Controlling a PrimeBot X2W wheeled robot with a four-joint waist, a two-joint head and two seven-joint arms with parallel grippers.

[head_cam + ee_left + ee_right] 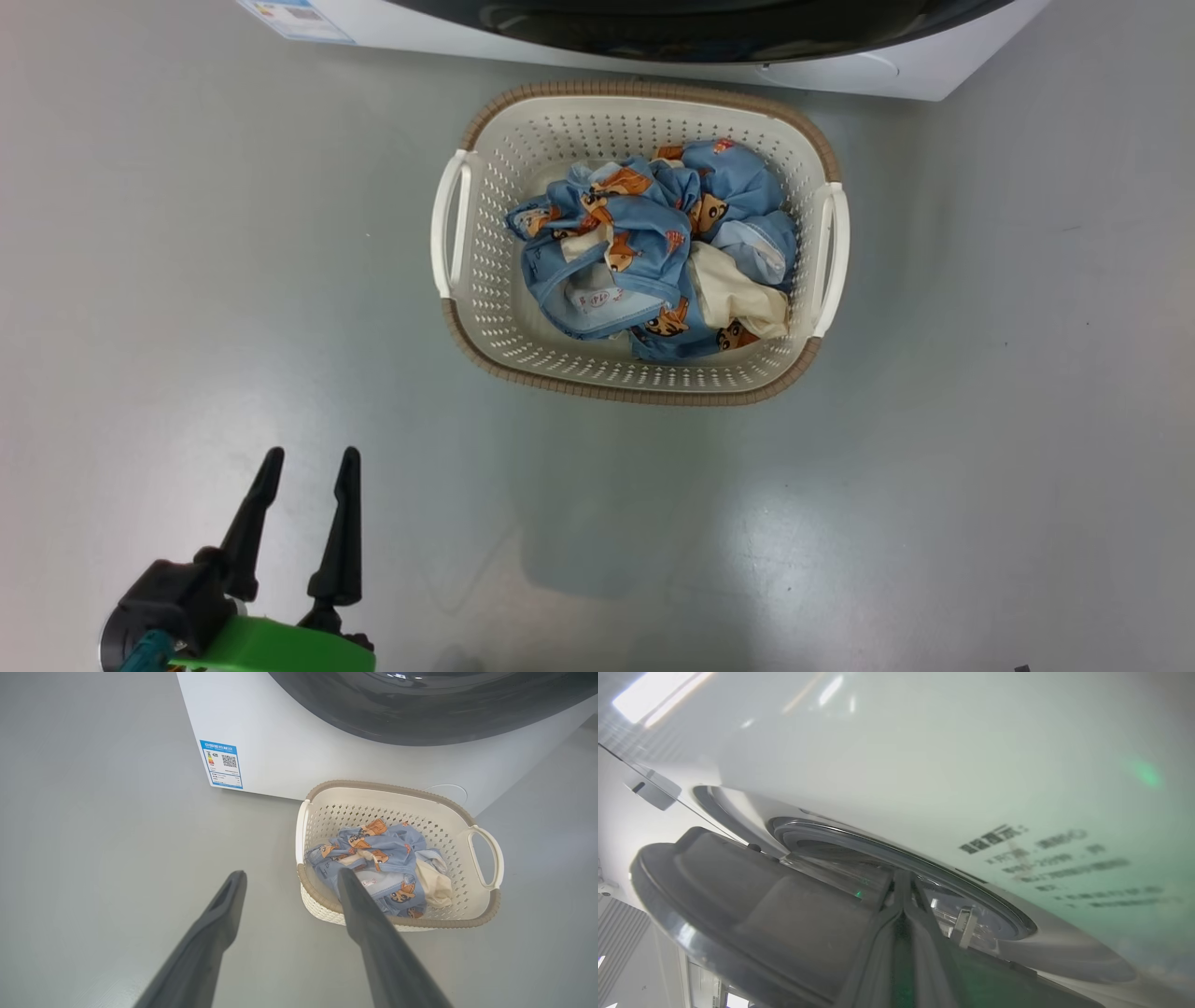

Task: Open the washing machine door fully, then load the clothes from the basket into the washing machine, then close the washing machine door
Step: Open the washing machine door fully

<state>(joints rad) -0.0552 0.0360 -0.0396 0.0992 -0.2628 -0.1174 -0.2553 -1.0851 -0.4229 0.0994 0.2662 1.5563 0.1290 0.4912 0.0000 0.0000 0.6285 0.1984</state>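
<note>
The cream basket with a brown rim stands on the floor in front of the white washing machine. Inside lie the clothes, blue tiger-print fabric with a cream piece. My left gripper hovers open and empty at the lower left, well short of the basket; in the left wrist view it points toward the clothes. The door's black rim shows at the top. My right gripper is shut, its tips at the gap between the door's grey inner face and the machine front.
Bare grey floor surrounds the basket on the left, right and near sides. A blue label sticker sits on the machine's lower left corner. Dark printed text runs across the machine's front panel.
</note>
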